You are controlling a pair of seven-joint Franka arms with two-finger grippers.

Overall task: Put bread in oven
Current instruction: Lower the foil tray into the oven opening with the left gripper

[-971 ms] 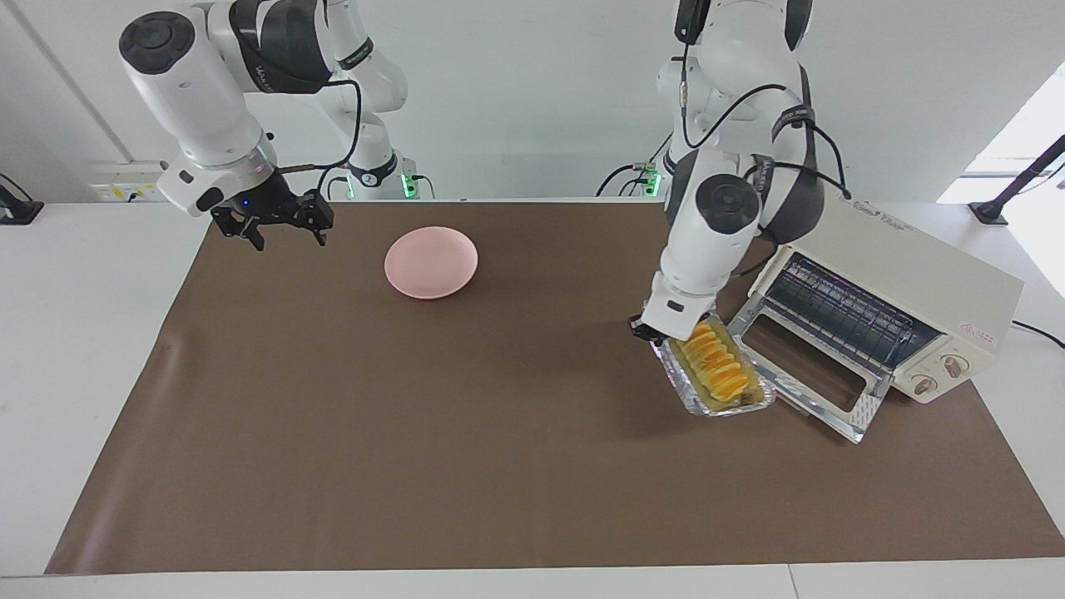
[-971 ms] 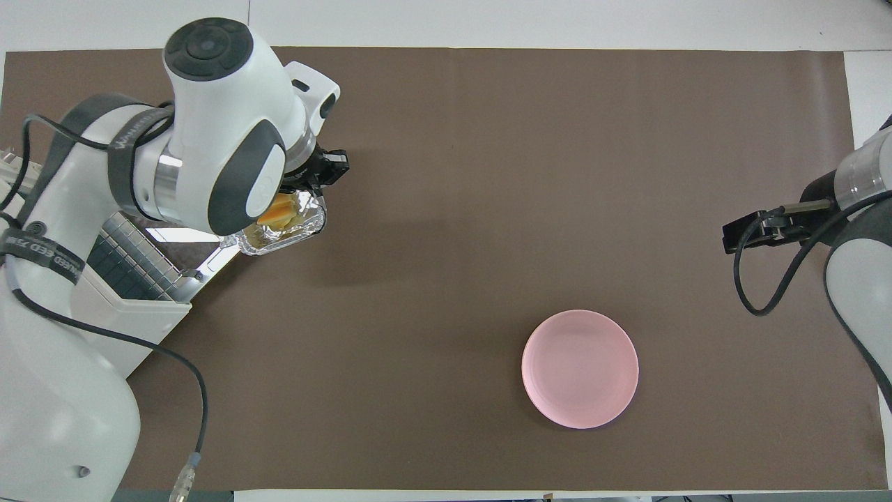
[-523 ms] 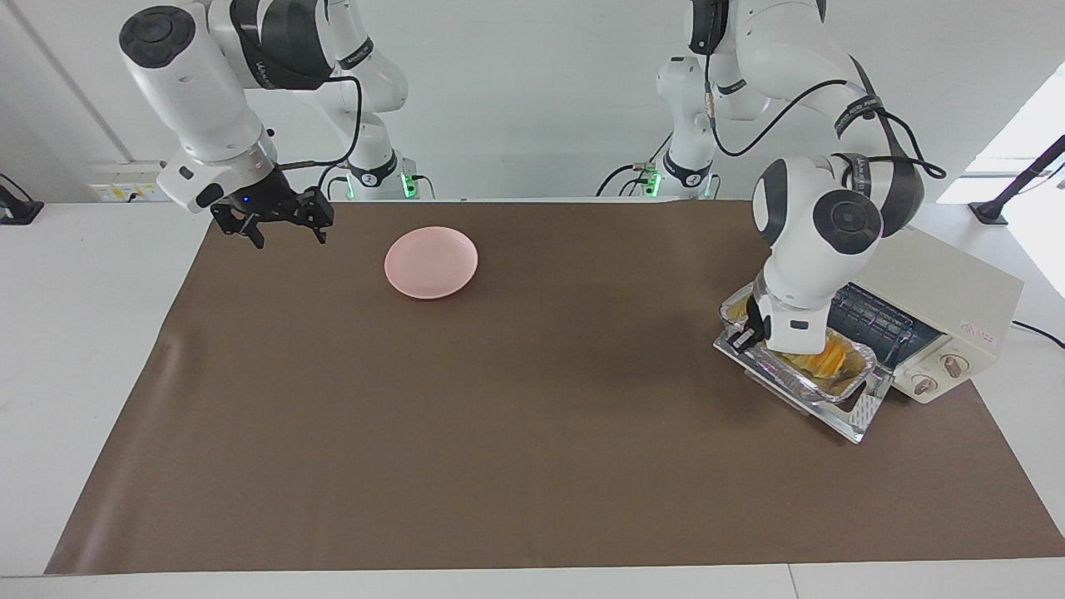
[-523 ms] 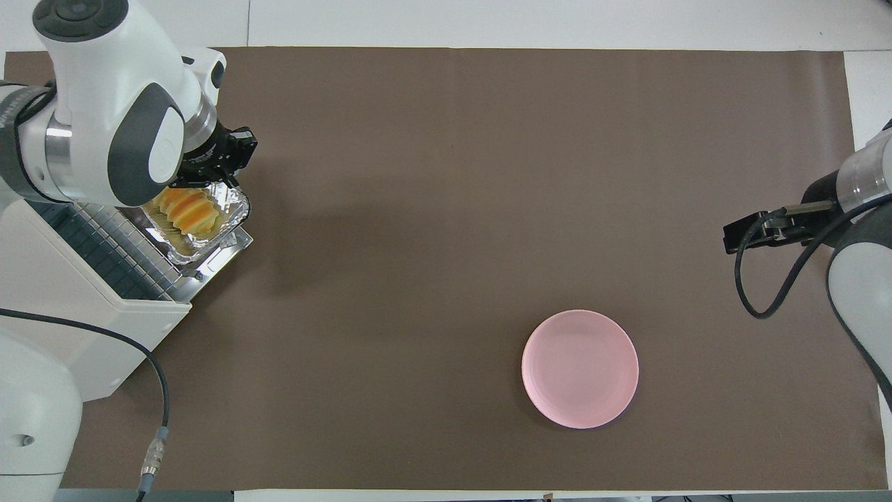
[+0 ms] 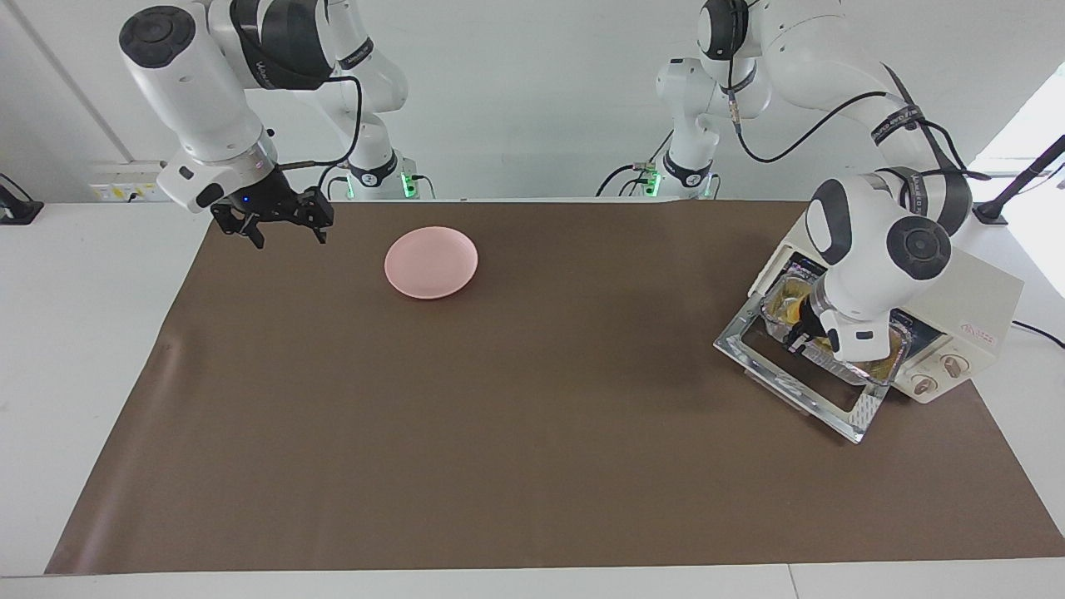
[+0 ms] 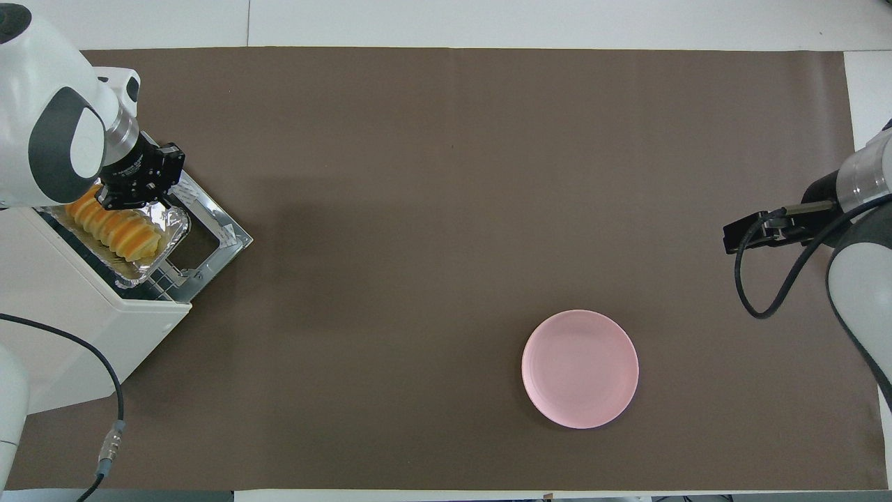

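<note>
The golden ridged bread (image 6: 115, 226) lies in a silver foil tray (image 6: 174, 224). The tray sits partly inside the mouth of the cream-white oven (image 6: 77, 321), on the rack, above the dropped-down door (image 6: 221, 230). My left gripper (image 6: 138, 194) is shut on the tray's rim at the end toward the door. In the facing view the left gripper (image 5: 803, 337) and its wrist cover most of the bread (image 5: 788, 308) and the tray (image 5: 874, 368) at the oven (image 5: 986, 299), whose door (image 5: 790, 384) lies open. My right gripper (image 5: 284, 226) waits open and empty over the brown mat near its right edge; it also shows in the overhead view (image 6: 756, 233).
A round pink plate (image 5: 431, 262) (image 6: 580, 368) lies on the brown mat (image 5: 499, 433), toward the right arm's end. The oven has two knobs (image 5: 938, 374) on its front, and a cable runs off the table from it.
My left gripper carried the tray with the bread from the mat beside the door, over the open door, into the oven's mouth. The right arm has not moved.
</note>
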